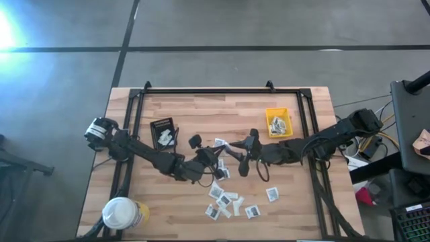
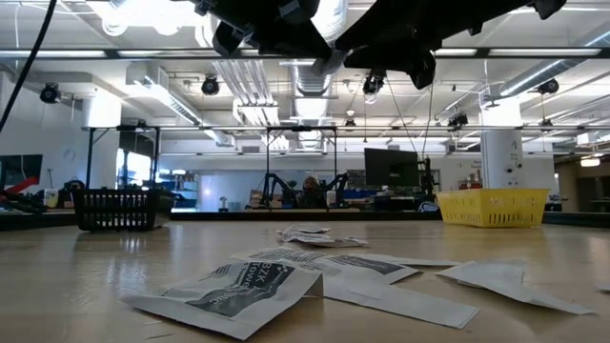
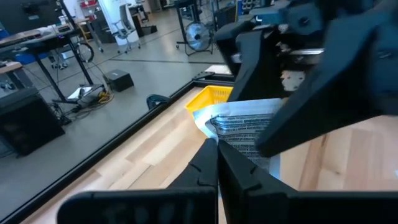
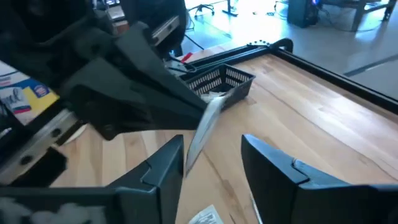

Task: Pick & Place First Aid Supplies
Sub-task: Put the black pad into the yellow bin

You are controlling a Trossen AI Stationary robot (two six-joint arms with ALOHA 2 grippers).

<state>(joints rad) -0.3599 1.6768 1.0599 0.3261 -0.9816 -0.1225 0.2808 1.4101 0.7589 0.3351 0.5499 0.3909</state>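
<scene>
The left gripper (image 3: 217, 163) is pinched shut on one packet (image 3: 249, 124), a flat white square with grey print, held above the table (image 1: 295, 208) at mid-table. The right gripper (image 4: 211, 162) faces it with its fingers spread either side of the packet's edge (not touching it). Below and just beyond both grippers, the loose packets (image 1: 228, 202) lie scattered flat. A yellow bin (image 1: 278, 123) sits behind the right gripper, a black tray (image 1: 163, 132) behind the left, and a white-lidded tub (image 1: 122, 214) at the near corner.
</scene>
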